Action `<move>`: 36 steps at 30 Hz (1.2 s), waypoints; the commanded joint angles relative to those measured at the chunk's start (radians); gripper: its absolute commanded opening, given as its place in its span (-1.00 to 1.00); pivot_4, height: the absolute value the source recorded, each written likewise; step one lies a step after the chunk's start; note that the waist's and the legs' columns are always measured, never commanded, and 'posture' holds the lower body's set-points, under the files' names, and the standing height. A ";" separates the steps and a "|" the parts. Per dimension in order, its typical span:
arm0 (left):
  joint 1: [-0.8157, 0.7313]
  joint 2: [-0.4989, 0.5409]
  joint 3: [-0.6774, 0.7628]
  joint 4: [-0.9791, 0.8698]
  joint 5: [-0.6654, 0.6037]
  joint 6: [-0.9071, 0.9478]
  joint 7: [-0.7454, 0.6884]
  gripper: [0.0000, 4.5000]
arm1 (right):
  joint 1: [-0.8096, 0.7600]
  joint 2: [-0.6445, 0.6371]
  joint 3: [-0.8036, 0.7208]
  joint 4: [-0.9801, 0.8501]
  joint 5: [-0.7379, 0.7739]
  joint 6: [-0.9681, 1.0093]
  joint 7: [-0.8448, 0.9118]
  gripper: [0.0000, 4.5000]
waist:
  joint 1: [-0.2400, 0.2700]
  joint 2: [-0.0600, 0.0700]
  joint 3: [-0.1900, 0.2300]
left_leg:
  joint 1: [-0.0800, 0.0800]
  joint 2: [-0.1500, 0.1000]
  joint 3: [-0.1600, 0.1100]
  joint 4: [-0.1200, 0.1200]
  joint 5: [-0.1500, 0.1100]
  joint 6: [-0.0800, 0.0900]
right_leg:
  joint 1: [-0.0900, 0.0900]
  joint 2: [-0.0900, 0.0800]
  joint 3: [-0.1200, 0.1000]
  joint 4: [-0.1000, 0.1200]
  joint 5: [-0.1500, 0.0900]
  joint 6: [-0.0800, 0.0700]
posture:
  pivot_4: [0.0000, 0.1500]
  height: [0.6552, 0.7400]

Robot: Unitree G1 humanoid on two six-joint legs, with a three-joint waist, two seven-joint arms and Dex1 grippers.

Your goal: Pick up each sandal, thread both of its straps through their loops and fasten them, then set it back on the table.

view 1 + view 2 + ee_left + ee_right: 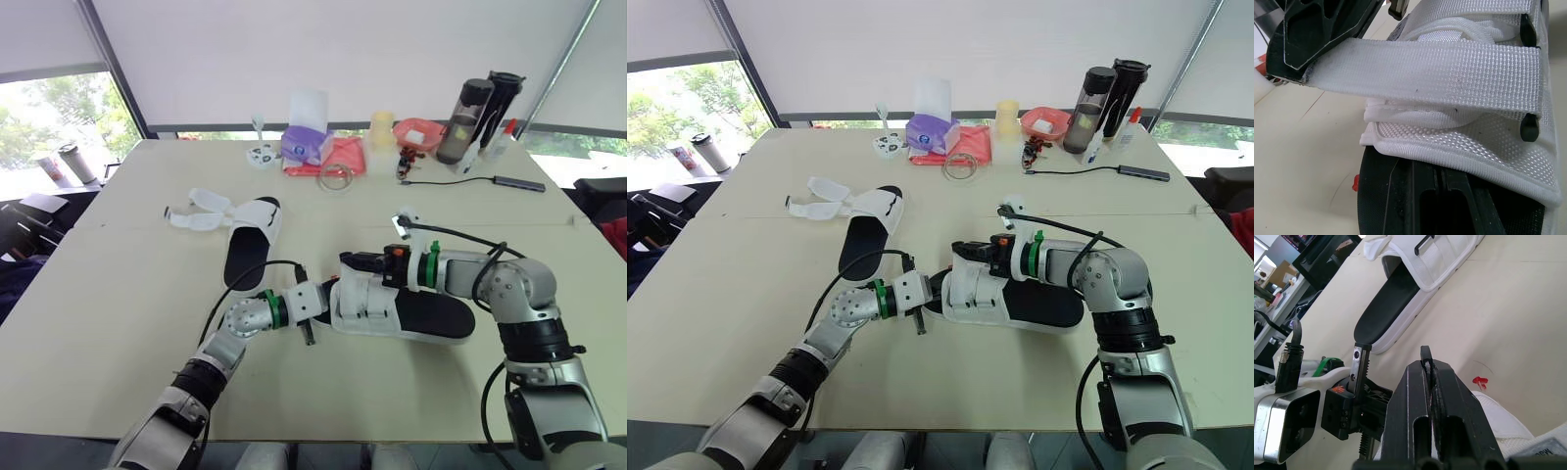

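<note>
Head views: near sandal (431, 315), white upper on black sole, flat on the tabletop (118, 323) at centre between both arms. Right gripper (355, 264) over the white upper, closed tight. Left gripper (319, 302) against the sandal's end nearest it; closed. Far sandal (250, 240) further back toward the robot's left, well apart, its two white straps (201, 211) splayed loose on the tabletop; small dark mark on its upper, not readable. Dark bottles (470, 119) among the clutter at the far edge, no legible labels. Left wrist view: white woven strap (1440, 73) drawn flat across the mesh upper, one end pinched under the right gripper's black fingers (1317, 34), the other end meeting a black loop (1530, 128); small red mark (1355, 182) on the tabletop just beside the sole. Right wrist view: own fingers pressed together, no visible gap, white mesh just beyond them; far sandal's black insole across bare tabletop; grey label (1547, 450) at the corner, writing cut off and unreadable.
</note>
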 commanded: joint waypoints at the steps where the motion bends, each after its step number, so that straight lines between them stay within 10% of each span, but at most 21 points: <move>1: 0.043 0.022 -0.015 0.101 0.070 0.064 0.010 -1.00 | -0.022 -0.017 -0.061 -0.009 -0.016 -0.010 -0.007 -0.97 | 0.000 0.000 0.000 | 0.000 0.000 0.000 0.000 0.000 0.000 | 0.000 0.000 0.000 0.000 0.000 0.000 | 1.00 1.00; 28: 0.031 0.007 -0.011 0.119 0.067 0.052 0.026 -1.00 | -0.067 -0.118 0.217 0.025 -0.341 -0.038 0.007 -0.97 | -0.002 0.000 0.000 | -0.002 0.001 0.000 0.000 0.000 0.000 | 0.000 0.000 0.000 -0.004 0.000 0.000 | 1.00 1.00; 36: 0.024 0.004 -0.009 0.125 0.066 0.048 0.028 -1.00 | -0.056 -0.130 0.237 -0.020 -0.391 -0.060 0.031 0.60 | 0.003 0.000 -0.001 | -0.004 0.000 0.000 0.000 0.000 0.000 | -0.001 -0.001 0.000 -0.003 0.000 0.000 | 1.00 1.00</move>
